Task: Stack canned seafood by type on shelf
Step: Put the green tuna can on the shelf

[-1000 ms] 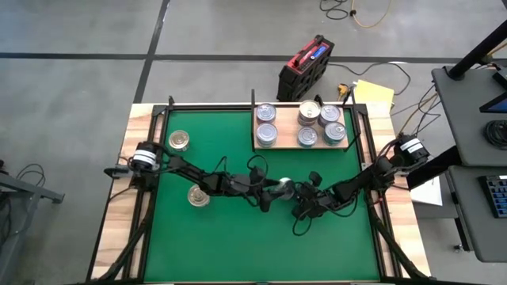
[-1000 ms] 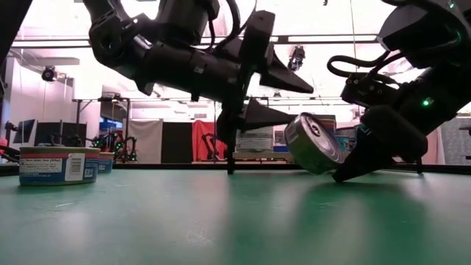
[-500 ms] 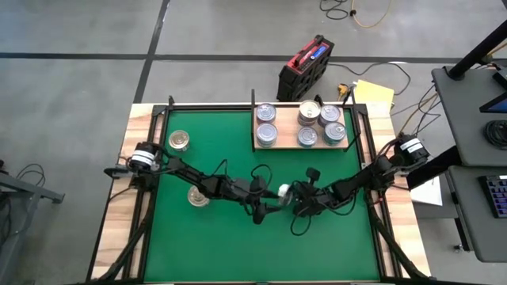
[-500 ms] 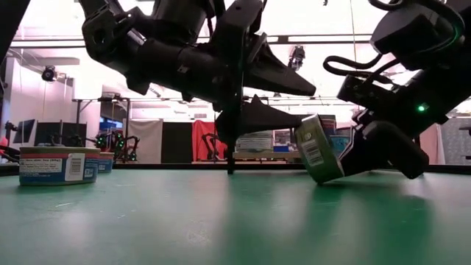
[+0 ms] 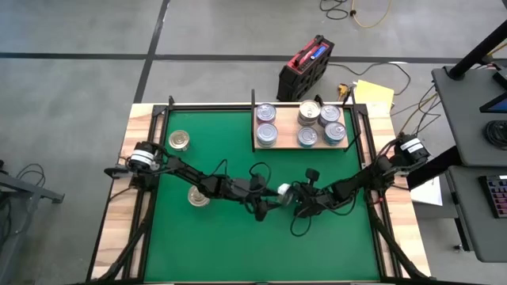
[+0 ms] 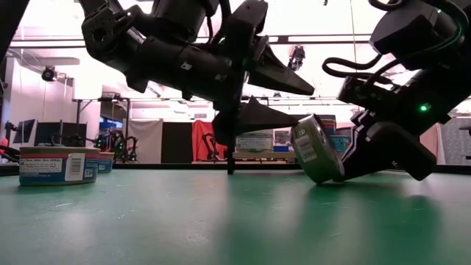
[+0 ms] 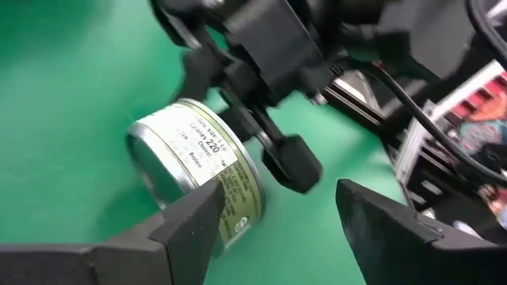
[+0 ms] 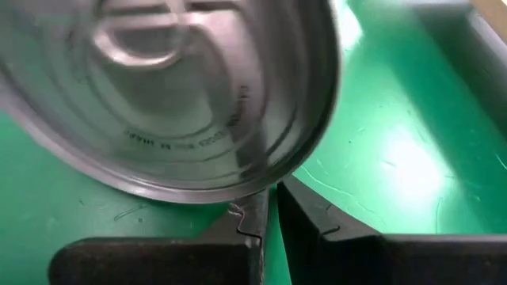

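Seeing the tin [image 6: 315, 149] tipped on edge mid-mat, propped against my closed right gripper [image 6: 346, 171]. Left gripper [image 7: 273, 218] open around it. Rigid, slick, rolls easily; I'd pinch across the labelled sides.

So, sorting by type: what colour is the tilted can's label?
Pale cream with dark print on the tilted can; left wrist view.

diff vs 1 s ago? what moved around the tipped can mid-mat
The tilted can rocked up onto its edge, then settled back to a lean against the right pincer, which is shut, not gripping it. The left pincer, open, edged closer around the can without closing on it. The cans on the shelf and the two loose cans on the left stayed put.
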Robot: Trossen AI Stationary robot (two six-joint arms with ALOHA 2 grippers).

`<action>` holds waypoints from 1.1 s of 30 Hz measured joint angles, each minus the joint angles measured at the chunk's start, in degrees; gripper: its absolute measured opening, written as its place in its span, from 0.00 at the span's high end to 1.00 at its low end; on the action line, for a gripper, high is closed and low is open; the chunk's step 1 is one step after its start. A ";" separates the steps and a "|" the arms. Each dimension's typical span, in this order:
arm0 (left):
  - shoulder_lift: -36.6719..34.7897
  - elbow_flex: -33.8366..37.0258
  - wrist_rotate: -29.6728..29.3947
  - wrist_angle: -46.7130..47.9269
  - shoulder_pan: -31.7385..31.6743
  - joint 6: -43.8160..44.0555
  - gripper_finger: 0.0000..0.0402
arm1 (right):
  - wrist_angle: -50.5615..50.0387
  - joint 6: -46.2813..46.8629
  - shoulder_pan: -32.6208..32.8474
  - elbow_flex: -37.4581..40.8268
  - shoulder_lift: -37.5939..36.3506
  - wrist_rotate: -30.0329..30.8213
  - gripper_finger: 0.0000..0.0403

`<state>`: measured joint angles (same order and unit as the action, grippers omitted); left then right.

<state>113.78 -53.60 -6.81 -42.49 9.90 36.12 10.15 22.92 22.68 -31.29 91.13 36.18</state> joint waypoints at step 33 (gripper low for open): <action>-1.20 0.07 -2.70 13.70 -0.88 13.17 0.33 | -11.88 22.95 0.02 -0.52 -9.40 -10.74 0.94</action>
<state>112.57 -53.54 -9.51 -28.79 9.02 49.29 -1.73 45.87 22.70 -31.81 81.73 25.44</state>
